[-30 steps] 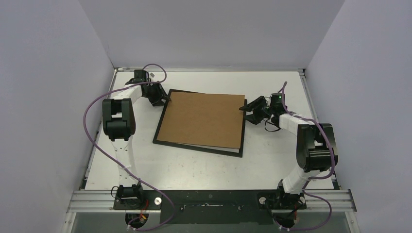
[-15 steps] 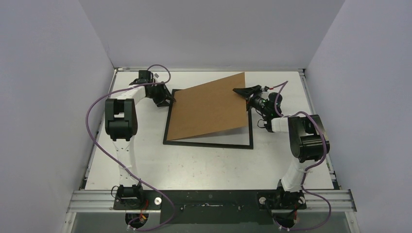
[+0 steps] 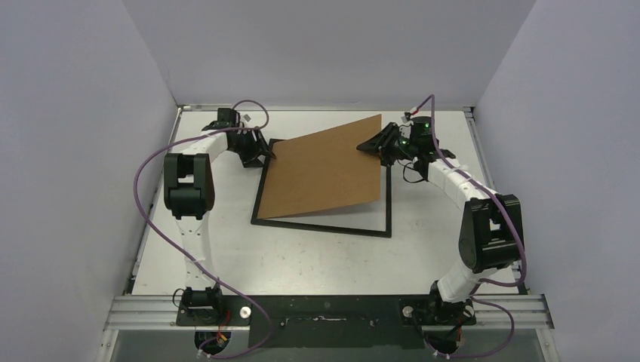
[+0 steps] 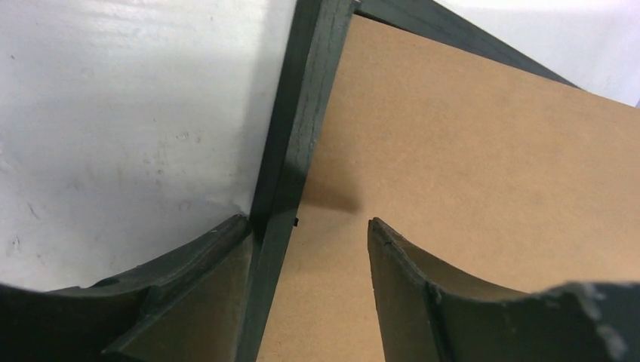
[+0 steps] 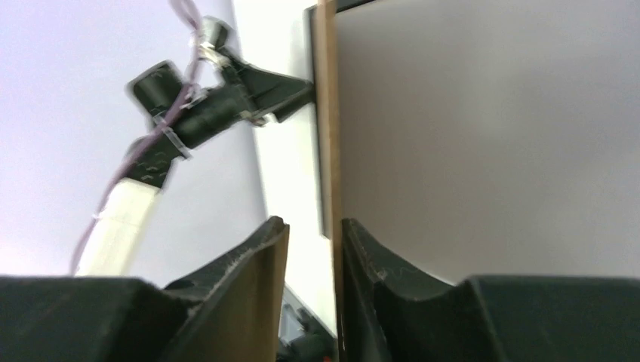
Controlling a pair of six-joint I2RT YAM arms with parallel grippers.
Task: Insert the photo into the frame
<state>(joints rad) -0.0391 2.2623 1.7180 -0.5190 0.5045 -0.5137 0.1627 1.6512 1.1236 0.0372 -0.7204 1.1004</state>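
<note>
The black frame (image 3: pixel 324 225) lies flat on the table. The brown cardboard backing (image 3: pixel 324 170) stands tilted in it, right edge raised, left edge down. My right gripper (image 3: pixel 375 143) is at the middle of that raised edge. In the right wrist view the backing's edge (image 5: pixel 326 113) runs between the slightly parted jaws of that gripper (image 5: pixel 313 226), against one finger. My left gripper (image 3: pixel 260 154) is open at the frame's far left corner. It (image 4: pixel 306 226) straddles the frame rail (image 4: pixel 298 143), one finger over the backing (image 4: pixel 468 151). The photo is not in view.
A pale area (image 3: pixel 362 216) shows inside the frame under the raised backing; I cannot tell what it is. White walls close the table on three sides. The left arm (image 5: pixel 204 105) shows beyond the backing in the right wrist view.
The backing's right edge has risen from flat to steeply tilted, lifted by my right gripper. The frame has turned squarer to the table. The left gripper has stayed at the far left corner.
</note>
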